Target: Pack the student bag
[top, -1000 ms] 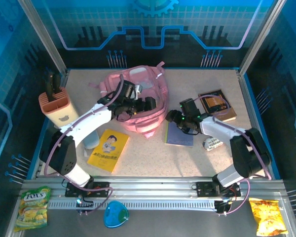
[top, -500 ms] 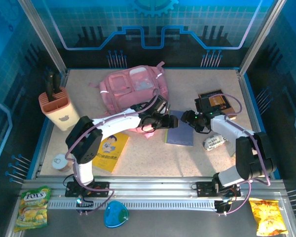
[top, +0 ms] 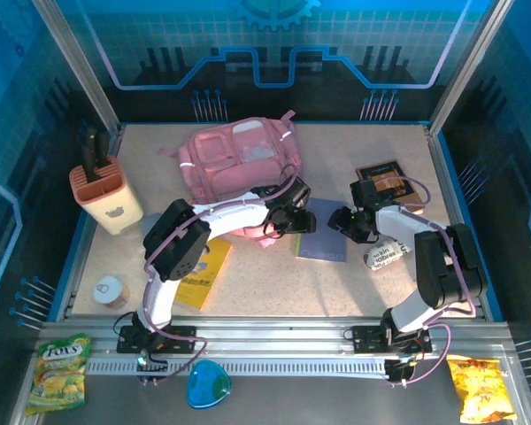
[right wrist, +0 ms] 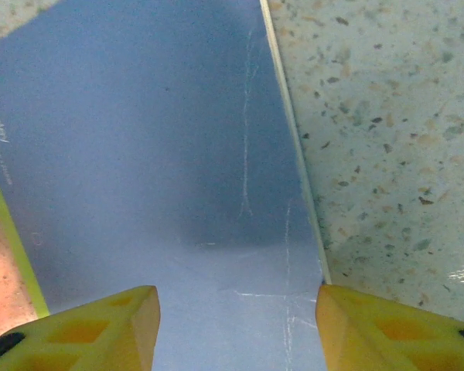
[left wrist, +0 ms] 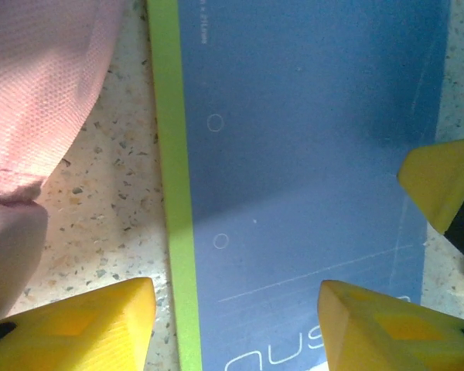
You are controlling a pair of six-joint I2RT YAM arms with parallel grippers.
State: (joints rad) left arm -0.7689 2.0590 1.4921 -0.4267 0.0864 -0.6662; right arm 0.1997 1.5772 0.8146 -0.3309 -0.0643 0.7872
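**Student bag** (top: 239, 164) — pink, lying slightly left of centre on the surface (top: 274, 283), its near corner just beside the blue notebook (top: 323, 246).

**Notebook** — flat, long axis running away from the arm bases, green spine (left wrist: 166, 193) toward the bag.

**Left fingers** (left wrist: 77, 325) — partly spread, straddling the spine edge, holding nothing.

**Right fingers** (right wrist: 394, 325) — likewise spread, empty, straddling the opposite edge.

The left arm is the nearer to the bag.
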